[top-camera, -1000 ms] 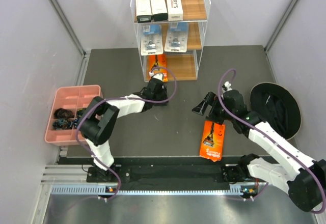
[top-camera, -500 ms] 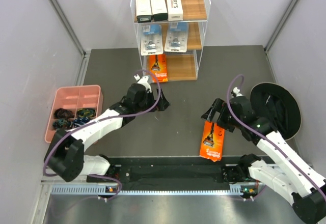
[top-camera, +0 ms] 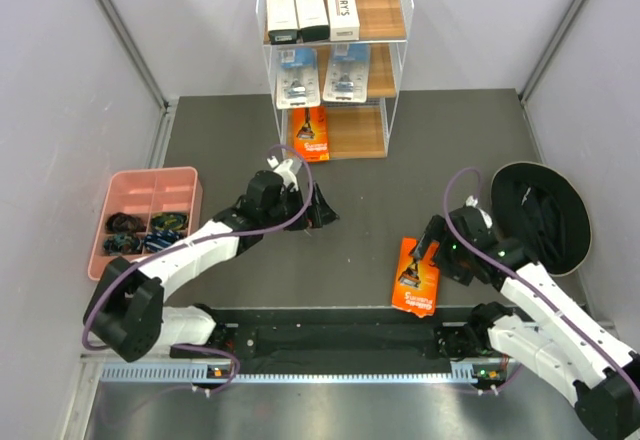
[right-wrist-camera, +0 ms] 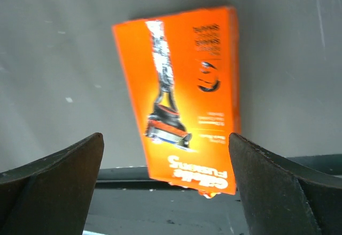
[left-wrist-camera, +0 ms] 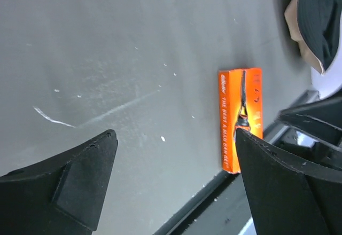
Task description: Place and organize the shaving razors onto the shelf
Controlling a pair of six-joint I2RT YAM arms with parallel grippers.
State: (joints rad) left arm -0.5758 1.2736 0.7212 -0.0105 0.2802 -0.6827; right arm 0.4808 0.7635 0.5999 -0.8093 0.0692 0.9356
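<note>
Jaws of the right gripper (top-camera: 430,248) gape wide, empty, above an orange razor card (top-camera: 415,280) at five o'clock; left gripper (top-camera: 318,210), likewise spread and empty, hangs at centre.

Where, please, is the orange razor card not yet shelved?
In the top view, the orange card lies flat on the dark table, right of centre near the front edge, beneath the open right pincer, left of the black hat.

A: Orange card (right-wrist-camera: 181,101): glossy printed cardboard, with a shiny foil-like strip down its face.
B: Table (left-wrist-camera: 107,42): matt dark grey, scuffed, pale scratches. Shelf (top-camera: 362,132): light wood tiers, white wire frame. Pink tray (top-camera: 150,173): smooth plastic.
</note>
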